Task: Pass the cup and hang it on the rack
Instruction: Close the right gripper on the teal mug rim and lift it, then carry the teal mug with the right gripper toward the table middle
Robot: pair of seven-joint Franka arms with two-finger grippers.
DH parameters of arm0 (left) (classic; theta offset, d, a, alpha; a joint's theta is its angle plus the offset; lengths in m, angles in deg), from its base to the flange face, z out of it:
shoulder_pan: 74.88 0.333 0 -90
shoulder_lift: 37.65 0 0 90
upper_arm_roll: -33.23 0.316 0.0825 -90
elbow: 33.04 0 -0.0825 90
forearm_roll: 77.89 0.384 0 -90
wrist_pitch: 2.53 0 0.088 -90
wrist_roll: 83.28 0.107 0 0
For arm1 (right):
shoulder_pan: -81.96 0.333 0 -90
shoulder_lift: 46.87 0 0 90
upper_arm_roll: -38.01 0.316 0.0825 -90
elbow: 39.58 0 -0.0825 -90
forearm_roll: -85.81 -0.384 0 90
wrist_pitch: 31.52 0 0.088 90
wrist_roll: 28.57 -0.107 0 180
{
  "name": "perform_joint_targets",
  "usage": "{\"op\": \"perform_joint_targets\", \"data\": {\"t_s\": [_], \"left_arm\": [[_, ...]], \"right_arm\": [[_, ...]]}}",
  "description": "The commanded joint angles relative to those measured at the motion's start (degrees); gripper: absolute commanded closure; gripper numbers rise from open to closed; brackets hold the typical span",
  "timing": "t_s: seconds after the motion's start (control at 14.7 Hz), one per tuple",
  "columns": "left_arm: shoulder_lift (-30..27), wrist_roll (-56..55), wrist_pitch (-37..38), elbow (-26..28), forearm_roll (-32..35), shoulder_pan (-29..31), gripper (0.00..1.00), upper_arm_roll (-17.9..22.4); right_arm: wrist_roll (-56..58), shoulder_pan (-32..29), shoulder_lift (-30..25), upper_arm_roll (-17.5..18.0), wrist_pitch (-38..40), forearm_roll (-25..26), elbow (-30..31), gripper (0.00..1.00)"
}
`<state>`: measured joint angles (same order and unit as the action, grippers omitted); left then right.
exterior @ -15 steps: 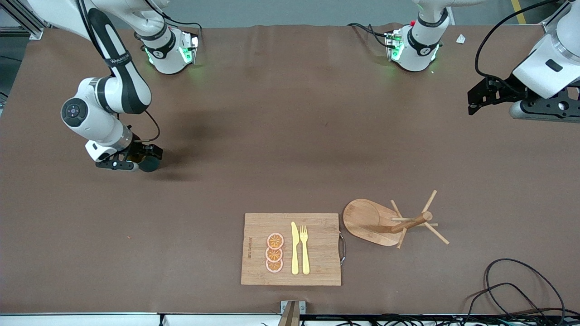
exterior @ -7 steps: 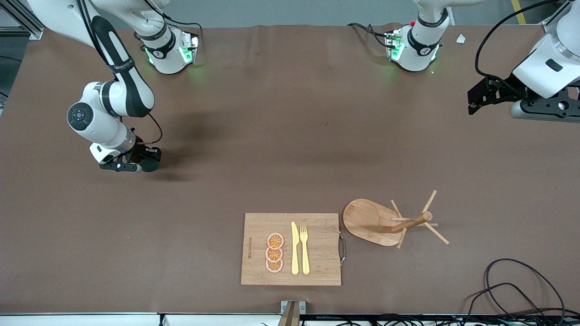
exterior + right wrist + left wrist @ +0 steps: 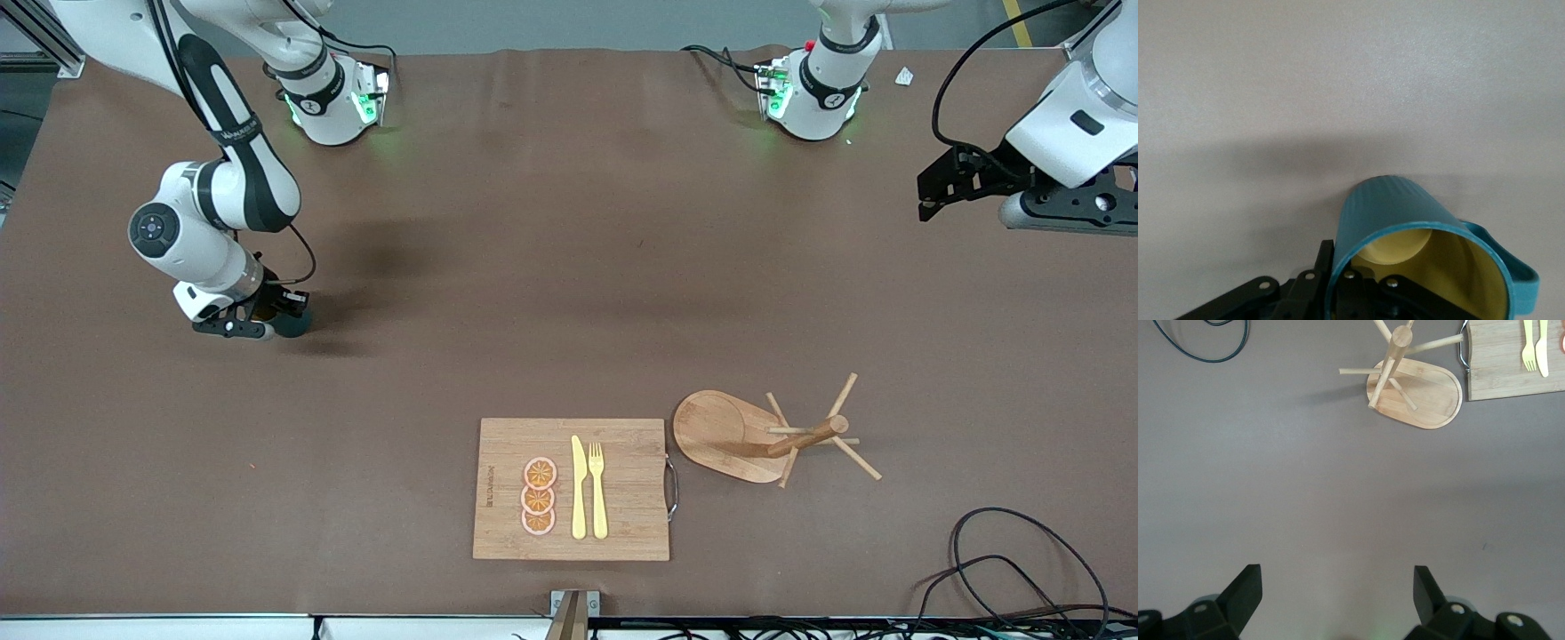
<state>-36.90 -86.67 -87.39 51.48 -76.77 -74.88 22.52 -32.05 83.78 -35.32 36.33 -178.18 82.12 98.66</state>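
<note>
Right gripper (image 3: pixel 283 313) sits low at the right arm's end of the table (image 3: pixel 533 267) in my front view, clamped on the cup (image 3: pixel 292 322). Left gripper (image 3: pixel 929 191) waits with jaws wide. I see the rack (image 3: pixel 765 436) beside the cutting board (image 3: pixel 573 489). My left wrist view shows spread fingers (image 3: pixel 1245 590) above bare table. My right wrist view shows the teal cup (image 3: pixel 1418 260) pinched at its rim.

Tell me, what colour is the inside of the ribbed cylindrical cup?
Mustard yellow; the ribbed cylindrical cup is teal outside. The right wrist view shows it best.
</note>
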Motion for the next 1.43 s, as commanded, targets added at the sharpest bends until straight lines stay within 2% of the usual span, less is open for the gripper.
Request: {"op": "perform_joint_targets", "data": {"t_s": [0.0, 0.2, 0.41, 0.68, 1.02, 1.22, 1.36], "left_arm": [[-0.7, 0.6, 1.0, -0.3, -0.3, 0.2, 0.0, -0.2], [-0.7, 0.5, 1.0, -0.4, -0.3, 0.2, 0.0, -0.3], [-0.7, 0.2, 1.0, -0.4, -0.3, -0.1, 0.0, -0.4], [-0.7, 0.1, 1.0, -0.4, -0.3, 0.2, 0.0, -0.7], [-0.6, 0.0, 0.9, -0.5, -0.3, 0.2, 0.0, -0.5], [-0.4, -0.3, 0.7, -0.5, -0.4, 0.3, 0.0, -0.5], [-0.3, -0.4, 0.5, -0.4, -0.4, 0.3, 0.0, -0.5]], "right_arm": [[0.2, -0.7, -0.5, 0.5, -0.4, -0.6, 0.7, 1.0], [-0.3, 0.0, -0.8, 0.5, 0.8, -0.6, 0.1, 1.0], [-2.3, 2.1, -2.6, 0.8, 8.1, -0.7, -4.0, 1.0], [-15.2, 9.9, -3.2, 0.6, 20.5, -0.5, -14.3, 1.0], [-33.6, 20.6, -2.4, 0.7, 21.4, -0.4, -19.1, 1.0], [-45.7, 30.5, 2.2, 0.5, 21.7, 0.1, -25.8, 1.0], [-46.6, 35.5, 7.2, 0.6, 21.9, 1.1, -32.2, 1.0]]}}
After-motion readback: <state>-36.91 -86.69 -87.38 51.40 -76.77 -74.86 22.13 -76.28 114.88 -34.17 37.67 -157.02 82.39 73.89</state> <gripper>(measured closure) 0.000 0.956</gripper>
